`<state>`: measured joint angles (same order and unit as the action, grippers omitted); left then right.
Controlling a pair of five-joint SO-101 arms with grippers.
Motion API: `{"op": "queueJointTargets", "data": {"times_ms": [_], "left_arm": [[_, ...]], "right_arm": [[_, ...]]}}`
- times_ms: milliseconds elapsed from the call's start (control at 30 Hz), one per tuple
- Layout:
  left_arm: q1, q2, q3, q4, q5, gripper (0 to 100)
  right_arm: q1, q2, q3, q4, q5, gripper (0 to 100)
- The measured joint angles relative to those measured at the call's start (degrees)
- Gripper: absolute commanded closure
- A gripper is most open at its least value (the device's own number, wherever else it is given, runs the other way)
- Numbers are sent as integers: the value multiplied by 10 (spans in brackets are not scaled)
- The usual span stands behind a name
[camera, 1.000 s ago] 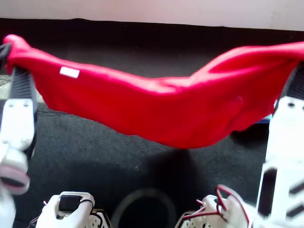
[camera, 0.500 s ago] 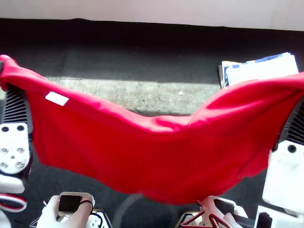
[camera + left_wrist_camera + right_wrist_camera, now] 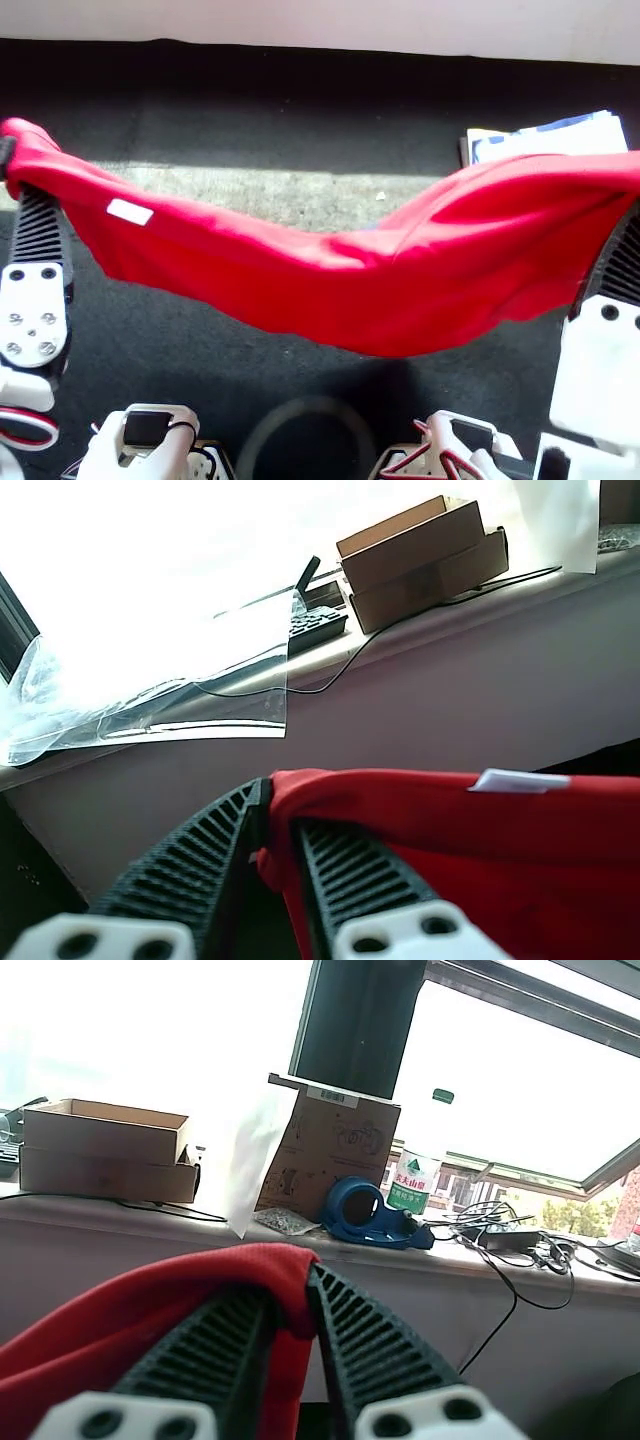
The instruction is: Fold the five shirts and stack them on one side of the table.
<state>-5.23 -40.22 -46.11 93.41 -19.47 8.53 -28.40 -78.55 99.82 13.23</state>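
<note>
Both pairs of jaws are pressed together on cloth. The left jaws pinch one end of the red shirt (image 3: 340,270), close to its white tag (image 3: 130,211). The right jaws pinch the opposite end.

- Shirt is clear of the dark worktop (image 3: 300,90), slung between my left arm (image 3: 35,290) and right arm (image 3: 600,350) like a hammock.
- Long axis runs side to side across the worktop, from one pair of jaws to the other. The two held ends are the high points and the middle bellies down toward my bases.
- From the left wrist, the cloth leads straight off the jaw tips toward the other arm, with the tag just beside the pinch. The right wrist shows the same thing mirrored, but without the tag.
- Neither arm is nearer, since each holds its own end and the slack sits about midway.
- A blue-and-white stack (image 3: 545,140) lies at the far right of the worktop, just beyond the shirt's right end. I can't tell whether it is folded shirts or something else.

My judgement:
- This shirt is not yet laid out or folded.
- The coming move turns on that side-to-side axis: lower both ends level so the belly touches first and the shirt spreads flat.
- The right end hangs close to the stack, so I should keep clear of it.
</note>
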Motion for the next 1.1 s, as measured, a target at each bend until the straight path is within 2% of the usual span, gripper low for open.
{"op": "queueJointTargets", "data": {"times_ms": [233, 433, 700, 800, 967, 1100], "left_arm": [[0, 0, 0, 18, 0, 990], [0, -18, 0, 19, 31, 990], [0, -61, 0, 32, 37, 990], [-6, -58, 39, 39, 37, 990], [-59, -33, 143, 18, 37, 990], [-68, -7, 216, -16, 37, 990]], "right_arm": [[0, -33, -3, 0, 0, 992], [47, -57, -3, 0, 22, 992], [55, -66, 8, 0, 25, 992], [55, -42, 37, -8, 25, 992], [52, 37, 101, -56, 25, 992], [8, 98, 145, -69, 25, 992]]}}
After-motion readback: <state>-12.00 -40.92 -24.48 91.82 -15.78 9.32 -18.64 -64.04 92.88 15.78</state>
